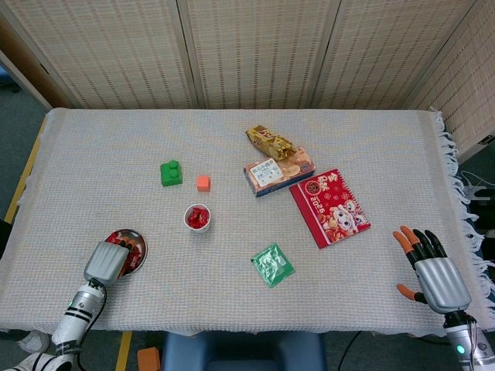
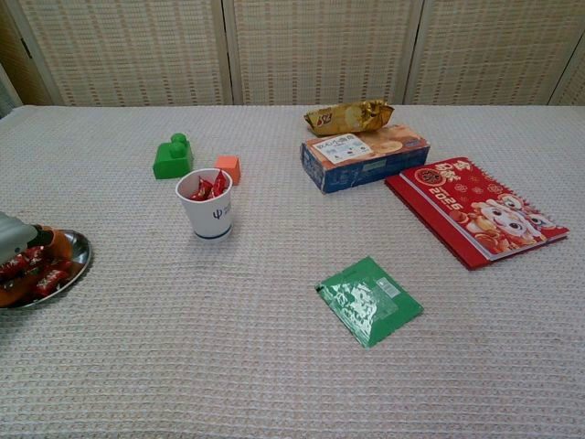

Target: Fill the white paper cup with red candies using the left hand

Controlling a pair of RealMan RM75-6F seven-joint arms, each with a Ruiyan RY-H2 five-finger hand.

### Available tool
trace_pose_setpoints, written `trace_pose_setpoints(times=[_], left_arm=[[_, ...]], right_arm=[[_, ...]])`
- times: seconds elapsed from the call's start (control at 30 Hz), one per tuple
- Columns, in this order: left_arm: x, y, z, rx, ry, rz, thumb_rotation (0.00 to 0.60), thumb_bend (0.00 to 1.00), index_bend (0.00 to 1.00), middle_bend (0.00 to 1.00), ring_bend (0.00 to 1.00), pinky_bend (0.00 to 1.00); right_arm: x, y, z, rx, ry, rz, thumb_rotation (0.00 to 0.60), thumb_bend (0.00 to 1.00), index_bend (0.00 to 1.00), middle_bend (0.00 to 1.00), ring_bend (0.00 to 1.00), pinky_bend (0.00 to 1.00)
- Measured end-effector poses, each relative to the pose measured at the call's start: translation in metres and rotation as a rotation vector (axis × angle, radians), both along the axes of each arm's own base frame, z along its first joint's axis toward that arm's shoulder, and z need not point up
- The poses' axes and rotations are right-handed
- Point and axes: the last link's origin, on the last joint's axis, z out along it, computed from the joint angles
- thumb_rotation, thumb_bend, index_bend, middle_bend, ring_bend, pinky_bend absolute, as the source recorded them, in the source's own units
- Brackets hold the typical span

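Observation:
The white paper cup (image 1: 197,217) (image 2: 205,206) stands left of the table's middle with a few red candies in it. A metal dish (image 1: 129,232) (image 2: 83,251) of red candies (image 1: 137,247) (image 2: 47,276) sits near the front left edge. My left hand (image 1: 107,262) (image 2: 16,240) is lowered onto the dish, its fingers curled down among the candies; whether they grip one is hidden. My right hand (image 1: 433,270) hovers above the table near the front right edge, fingers spread and holding nothing. It does not show in the chest view.
Behind the cup lie a green block (image 1: 171,172) and a small orange cube (image 1: 203,182). A biscuit box (image 1: 278,171), a gold snack bag (image 1: 269,141) and a red calendar booklet (image 1: 330,206) occupy the centre right. A green packet (image 1: 271,264) lies near the front.

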Motion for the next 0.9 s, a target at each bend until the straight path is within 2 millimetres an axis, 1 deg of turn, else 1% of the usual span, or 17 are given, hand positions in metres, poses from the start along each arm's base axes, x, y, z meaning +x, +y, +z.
trace_pose_setpoints(times=[0.2,0.47,0.73,0.9], left_arm=[[-0.0015,0.0000,-0.0030,-0.003,-0.009,-0.007,0.600,0.38,0.42,0.47,0.78,1.00],[-0.0028,0.0023,-0.0052,0.006,-0.025,-0.019,0.600,0.39,0.53,0.56,0.79,1.00],[-0.0018,0.0045,-0.0032,0.028,-0.052,-0.030,0.600,0.40,0.61,0.63,0.80,1.00],[0.0000,0.0061,0.0013,0.049,-0.078,-0.039,0.600,0.41,0.62,0.66,0.80,1.00]], right_arm=[[-0.0003,-0.0006,-0.0005,0.000,0.002,-0.004,0.600,0.06,0.00,0.00,0.00,0.00],[-0.0011,-0.0017,-0.0008,-0.001,0.004,-0.010,0.600,0.06,0.00,0.00,0.00,0.00],[-0.0014,-0.0022,-0.0011,-0.001,0.006,-0.012,0.600,0.06,0.00,0.00,0.00,0.00],[-0.0015,-0.0022,-0.0012,-0.001,0.007,-0.013,0.600,0.06,0.00,0.00,0.00,0.00]])
